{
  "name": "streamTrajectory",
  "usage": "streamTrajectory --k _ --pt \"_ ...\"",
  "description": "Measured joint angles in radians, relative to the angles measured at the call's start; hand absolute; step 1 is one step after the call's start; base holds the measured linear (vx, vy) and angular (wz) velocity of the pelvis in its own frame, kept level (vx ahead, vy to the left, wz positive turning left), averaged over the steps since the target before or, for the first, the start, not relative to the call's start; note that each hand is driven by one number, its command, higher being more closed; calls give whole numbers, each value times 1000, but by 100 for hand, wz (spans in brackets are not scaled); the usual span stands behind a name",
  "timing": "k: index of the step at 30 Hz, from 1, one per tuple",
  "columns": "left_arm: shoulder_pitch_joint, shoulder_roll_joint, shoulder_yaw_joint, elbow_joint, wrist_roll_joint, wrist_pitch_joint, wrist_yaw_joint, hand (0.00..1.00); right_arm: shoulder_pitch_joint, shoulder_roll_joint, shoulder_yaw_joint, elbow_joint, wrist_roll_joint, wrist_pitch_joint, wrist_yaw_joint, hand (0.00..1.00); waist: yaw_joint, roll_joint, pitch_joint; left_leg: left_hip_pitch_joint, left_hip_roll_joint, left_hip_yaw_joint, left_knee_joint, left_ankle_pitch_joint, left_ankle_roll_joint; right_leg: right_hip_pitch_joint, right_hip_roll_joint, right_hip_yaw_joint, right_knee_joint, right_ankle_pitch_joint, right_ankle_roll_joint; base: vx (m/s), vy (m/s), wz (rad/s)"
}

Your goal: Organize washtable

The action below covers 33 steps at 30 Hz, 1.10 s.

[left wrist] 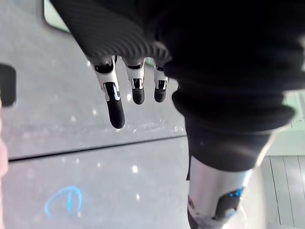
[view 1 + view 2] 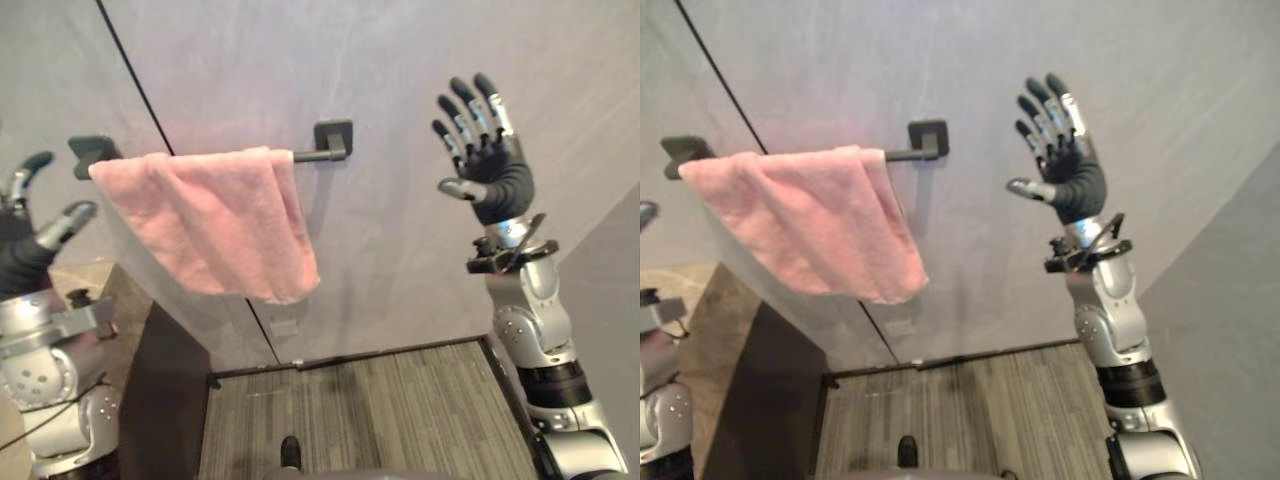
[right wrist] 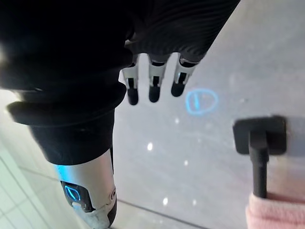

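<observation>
A pink towel [image 2: 215,222] hangs folded over a black towel bar [image 2: 318,154] fixed to the grey wall. My right hand [image 2: 492,165] is raised to the right of the bar, apart from it, fingers straight and spread, holding nothing. In the right wrist view its fingers [image 3: 152,86] point at the wall, with the bar's bracket [image 3: 259,135] and the towel's edge [image 3: 276,213] beside them. My left hand [image 2: 30,235] is up at the far left, just left of the towel's end, fingers relaxed and empty; its fingers [image 1: 136,88] hang straight in the left wrist view.
The grey wall [image 2: 400,70] has a dark seam running diagonally behind the towel. Below lies a striped grey floor [image 2: 370,410], with a dark panel [image 2: 160,390] at the lower left.
</observation>
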Motion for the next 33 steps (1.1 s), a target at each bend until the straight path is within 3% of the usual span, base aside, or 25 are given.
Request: streamTrajectory --k 9,12,16,19,28,33 --pt "58 38 -136 0 -166 3 -129 0 -171 -56 303 27 29 7 61 0 4 1 -2 4 1 -10 0 0 0 8 2 -7 0 -1 1 -8 1 3" --pt "57 44 -202 4 -210 16 -157 0 -220 -40 405 82 29 29 61 0 27 1 -2 3 1 -12 0 -2 -4 9 2 -9 0 -3 0 -6 2 1" --pt "58 81 -228 32 -246 23 -183 0 -303 29 490 192 25 66 60 0 31 1 -2 -4 2 -23 0 -3 -5 9 2 -20 -1 -7 -1 -10 4 7" --pt "58 99 -240 62 -270 26 -192 0 -374 84 517 238 -4 66 58 0 52 -2 -1 -6 1 -23 0 -3 -5 8 3 -22 -1 -7 -2 2 0 1" --pt "54 100 -297 61 -282 40 -189 0 -443 254 565 417 -68 70 34 0 64 -7 1 -16 2 -39 0 0 0 8 3 -37 0 -7 -4 8 -2 4" --pt "53 100 -317 61 -282 42 -188 0 -477 301 600 541 -91 81 28 0 79 -17 11 -24 4 -46 0 0 -1 3 4 -43 0 -10 -6 -3 -3 3"
